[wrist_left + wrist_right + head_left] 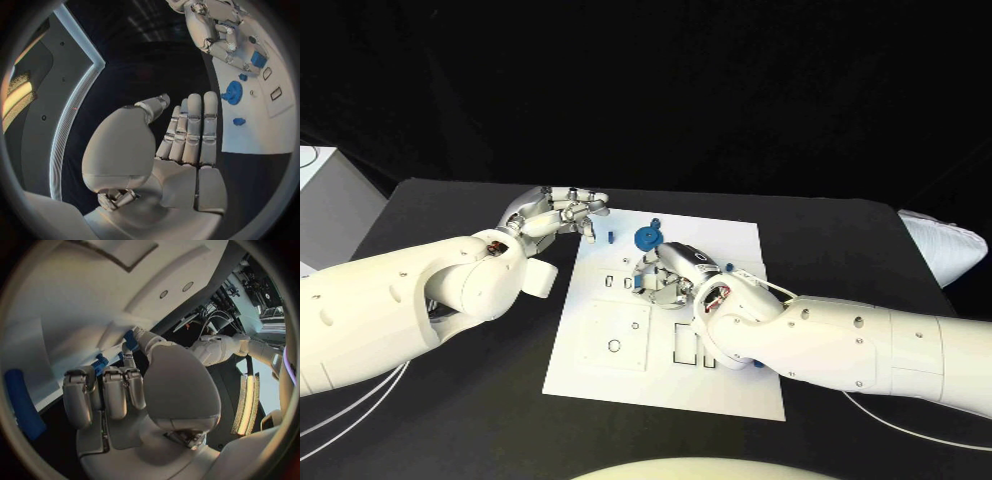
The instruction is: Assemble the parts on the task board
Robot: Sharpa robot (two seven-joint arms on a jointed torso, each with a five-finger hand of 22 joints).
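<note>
The white task board (610, 370) lies in the middle of the black table. My right hand (672, 272) is low over the board's upper middle, fingers curled down. Its thumb and a finger pinch a small blue part (130, 339) above the board. A round blue gear-like part (648, 238) stands near the board's far edge, also seen as the gear (232, 92) from the left wrist. A small blue part (613, 237) lies just left of it. My left hand (567, 212) hovers off the board's far left corner with fingers (190, 125) partly curled, holding nothing.
A long blue bar (22, 402) lies on the board near my right forearm, seen as a blue tip (759, 362) in the head view. Rectangular slots (687, 344) and a square recess (615, 346) mark the board's near half. A grey box (329, 200) stands at the far left.
</note>
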